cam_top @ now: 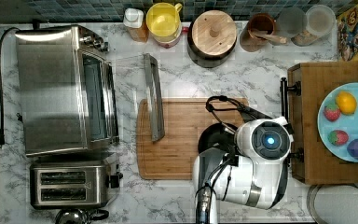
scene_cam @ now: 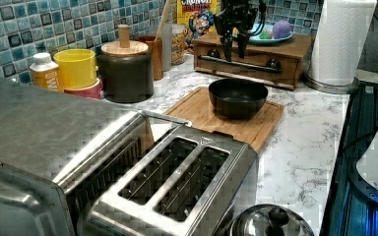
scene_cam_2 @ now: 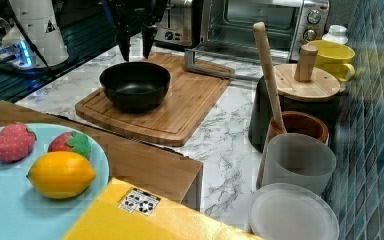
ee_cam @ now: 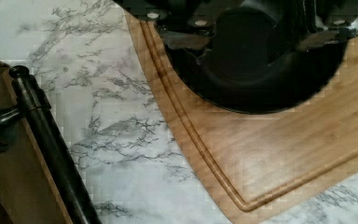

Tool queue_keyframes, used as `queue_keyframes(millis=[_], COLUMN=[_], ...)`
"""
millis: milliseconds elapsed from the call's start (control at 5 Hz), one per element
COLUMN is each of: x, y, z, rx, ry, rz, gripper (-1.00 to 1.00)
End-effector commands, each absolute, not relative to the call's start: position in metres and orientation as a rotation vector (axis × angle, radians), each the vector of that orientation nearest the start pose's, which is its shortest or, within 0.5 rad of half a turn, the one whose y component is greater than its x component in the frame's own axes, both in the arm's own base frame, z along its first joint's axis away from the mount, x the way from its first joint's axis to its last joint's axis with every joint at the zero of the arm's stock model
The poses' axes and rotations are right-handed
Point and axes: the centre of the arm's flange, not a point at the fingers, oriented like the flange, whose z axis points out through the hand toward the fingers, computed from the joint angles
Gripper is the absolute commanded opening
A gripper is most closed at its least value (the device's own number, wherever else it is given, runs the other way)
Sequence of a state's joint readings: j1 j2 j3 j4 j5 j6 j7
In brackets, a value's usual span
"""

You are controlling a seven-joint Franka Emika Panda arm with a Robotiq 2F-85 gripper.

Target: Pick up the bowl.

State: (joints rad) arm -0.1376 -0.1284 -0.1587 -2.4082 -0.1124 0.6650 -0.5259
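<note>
The black bowl (scene_cam: 237,97) sits upright on the wooden cutting board (scene_cam: 197,109), toward the left view's right end of it. In the right view the bowl (scene_cam_2: 135,85) looks empty, with a glossy inside. My gripper (scene_cam: 234,48) hangs above the bowl, open, with nothing between its fingers. The right view has the gripper (scene_cam_2: 136,47) over the bowl's far rim, clear of it. From the top, my arm covers most of the bowl (cam_top: 213,136). In the wrist view the bowl (ee_cam: 256,74) lies just under the fingertips (ee_cam: 182,41).
A dark pot with a wooden lid (cam_top: 213,36) and a yellow cup (cam_top: 164,21) stand at the back wall. The toaster oven's open door (cam_top: 153,95) reaches over the board's edge. A wooden box (cam_top: 307,135) carrying a blue fruit plate (cam_top: 354,102) stands close to the bowl.
</note>
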Motion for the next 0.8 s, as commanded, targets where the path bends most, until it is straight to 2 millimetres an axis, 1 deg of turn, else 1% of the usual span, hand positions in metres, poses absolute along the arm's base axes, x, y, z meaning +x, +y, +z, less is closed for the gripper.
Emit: queue_keyframes(millis=[200,400,600,800], x=[0.41,0.403,0.392,0.381], y=[-0.189,-0.183,-0.182,-0.187], z=[0.356,0.339,0.325,0.318], rx=[-3.153,-3.149,-3.141,-3.09], ry=[0.66,0.579,0.545,0.611], rz=[0.144,0.178,0.198,0.151], gripper=[0.0,0.0,0.0,0.0])
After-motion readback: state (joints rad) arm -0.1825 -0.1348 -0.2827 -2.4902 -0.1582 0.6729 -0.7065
